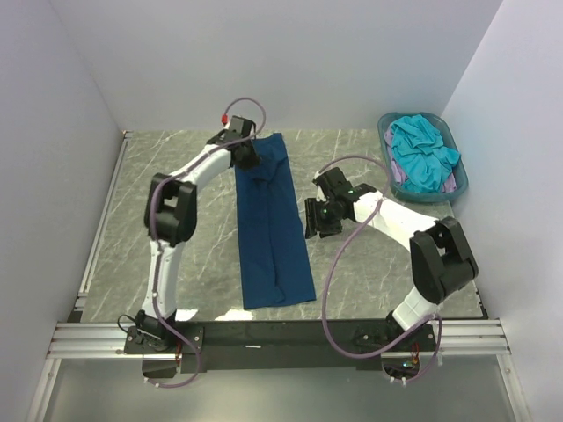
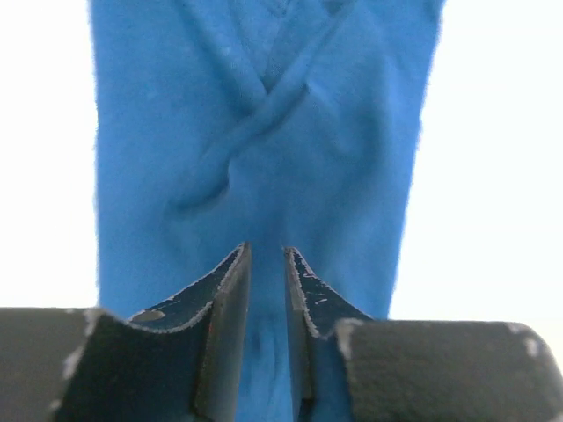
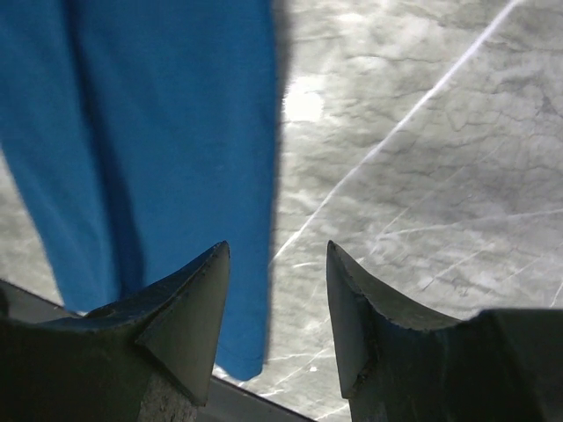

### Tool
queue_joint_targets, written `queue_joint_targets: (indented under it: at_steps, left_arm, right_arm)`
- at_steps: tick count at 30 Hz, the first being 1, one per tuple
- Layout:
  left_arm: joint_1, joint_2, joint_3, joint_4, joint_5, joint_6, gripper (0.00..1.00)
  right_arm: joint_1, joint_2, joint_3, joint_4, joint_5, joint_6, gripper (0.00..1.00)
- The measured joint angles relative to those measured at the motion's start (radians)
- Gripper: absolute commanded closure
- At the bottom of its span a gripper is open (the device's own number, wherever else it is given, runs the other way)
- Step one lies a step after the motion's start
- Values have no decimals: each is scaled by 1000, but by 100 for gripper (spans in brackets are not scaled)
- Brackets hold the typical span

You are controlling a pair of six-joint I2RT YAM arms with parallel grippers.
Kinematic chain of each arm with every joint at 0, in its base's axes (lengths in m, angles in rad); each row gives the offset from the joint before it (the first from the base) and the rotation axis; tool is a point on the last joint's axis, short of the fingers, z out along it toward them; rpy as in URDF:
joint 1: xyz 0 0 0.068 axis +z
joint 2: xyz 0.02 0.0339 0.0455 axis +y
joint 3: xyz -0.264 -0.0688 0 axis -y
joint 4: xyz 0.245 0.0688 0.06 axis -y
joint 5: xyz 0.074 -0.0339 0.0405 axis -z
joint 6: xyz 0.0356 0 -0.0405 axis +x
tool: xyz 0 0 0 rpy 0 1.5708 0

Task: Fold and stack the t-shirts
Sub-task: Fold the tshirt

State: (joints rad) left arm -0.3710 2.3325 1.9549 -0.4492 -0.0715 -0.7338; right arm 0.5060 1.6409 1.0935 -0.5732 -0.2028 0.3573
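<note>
A dark navy t-shirt (image 1: 273,229) lies on the table folded into a long narrow strip that runs from the far middle toward the near edge. My left gripper (image 1: 249,156) is moving fast low over its far end. In the left wrist view the jaws (image 2: 266,251) stand a narrow gap apart with the blue cloth (image 2: 264,132) showing in the gap; whether they pinch it I cannot tell. My right gripper (image 1: 315,224) hovers open just right of the strip's right edge, and in the right wrist view the gripper (image 3: 277,246) holds nothing, with the shirt (image 3: 158,132) to its left. A turquoise t-shirt (image 1: 422,154) lies crumpled in the basket over a pale lilac one (image 1: 450,183).
The teal plastic basket (image 1: 384,132) stands at the far right corner against the right wall. White walls close in the marble table (image 1: 193,255) on the left, back and right. A black rail (image 1: 281,332) carrying both arm bases runs along the near edge.
</note>
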Motion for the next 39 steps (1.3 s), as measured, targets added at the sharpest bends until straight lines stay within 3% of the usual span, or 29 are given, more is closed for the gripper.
queue_joint_targets:
  at_steps: [9, 11, 17, 21, 22, 24, 27, 29, 33, 39]
  left_arm:
    - [-57, -550, -273, -82, -98, 101, 63]
    - [-75, -682, -360, -102, -81, 107, 57]
    - [-81, -1031, -723, -213, -45, 109, 31]
    - [-76, -1219, -941, -276, -42, 84, 1]
    - [-76, -1282, -986, -297, -40, 74, 1]
    - [-76, -1403, -1043, -317, -35, 50, 1]
    - [-76, -1585, -1099, -323, -31, 15, 1]
    - [-76, -1683, -1127, -327, -31, -1, 1]
    - [-76, -1687, -1140, -348, -7, -36, 1]
    - [-108, -1537, -1202, -349, 101, -109, 2]
  right_arm:
    - [33, -174, -36, -24, 30, 9, 40]
    - [35, -211, -52, -27, 34, 10, 39]
    - [37, -304, -128, -42, 84, 16, 37]
    - [37, -422, -185, -42, 124, 39, 35]
    - [37, -459, -195, -40, 134, 48, 15]
    - [36, -528, -212, -36, 152, 71, 8]
    - [23, -613, -236, -35, 171, 81, 6]
    - [9, -615, -237, -45, 166, 78, 14]
    - [20, -528, -235, -82, 128, 80, 24]
    - [183, -405, -235, -98, 87, 154, 33]
